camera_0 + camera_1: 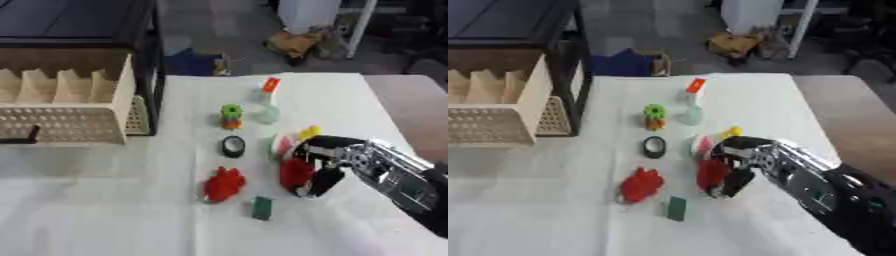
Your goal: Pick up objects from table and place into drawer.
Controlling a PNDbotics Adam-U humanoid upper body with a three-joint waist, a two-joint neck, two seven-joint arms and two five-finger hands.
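White table (105,215) carries open beige drawer (66,107) at left, well apart from right hand (322,162). Right hand over table's middle-right, fingers curled around red object (296,172). Second red object (224,184) lies just left of hand, small green block (262,208) below.

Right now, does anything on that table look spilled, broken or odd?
Nothing stands out. The small toys lie loosely scattered on the white table; the right hand curls round a red object. The beige drawer stands pulled open.
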